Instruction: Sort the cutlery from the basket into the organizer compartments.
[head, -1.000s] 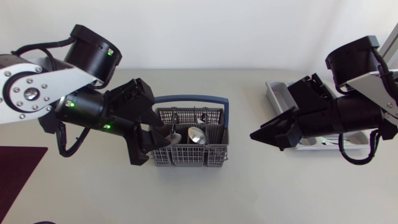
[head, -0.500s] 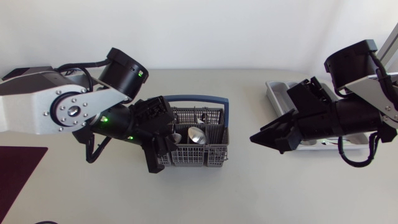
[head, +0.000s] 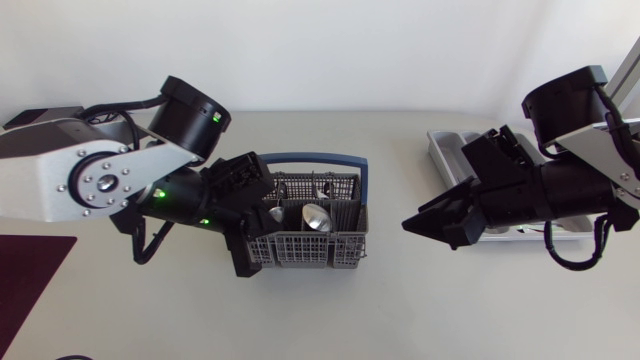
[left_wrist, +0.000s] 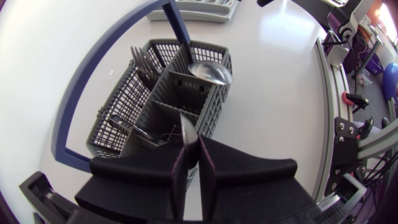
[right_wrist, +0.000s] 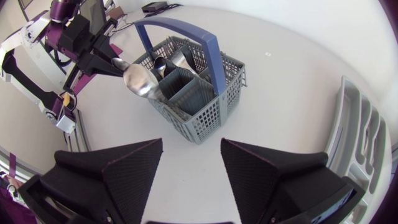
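The grey mesh basket (head: 300, 255) with a blue handle stands mid-table, holding several pieces of cutlery. My left gripper (head: 264, 214) reaches into its left end and is shut on the upright silver spoon (head: 279, 213). In the left wrist view that spoon (left_wrist: 188, 127) shows edge-on, pinched between the fingers (left_wrist: 177, 168). The right wrist view shows the spoon's bowl (right_wrist: 140, 82) at the left fingertips. A second spoon (left_wrist: 210, 71) and forks (left_wrist: 142, 59) stand in farther compartments. My right gripper (head: 415, 222) hangs open between basket and grey organizer (head: 445, 150), holding nothing (right_wrist: 191, 146).
The basket's blue handle (right_wrist: 202, 46) arches over its middle. The organizer (right_wrist: 360, 143) lies to the right, partly under my right arm. A dark red mat (head: 30, 270) covers the front left corner. Bare tabletop stretches between basket and organizer.
My left arm moved down slightly at the basket's left end, and its fingers closed on the spoon. The right arm has barely moved.
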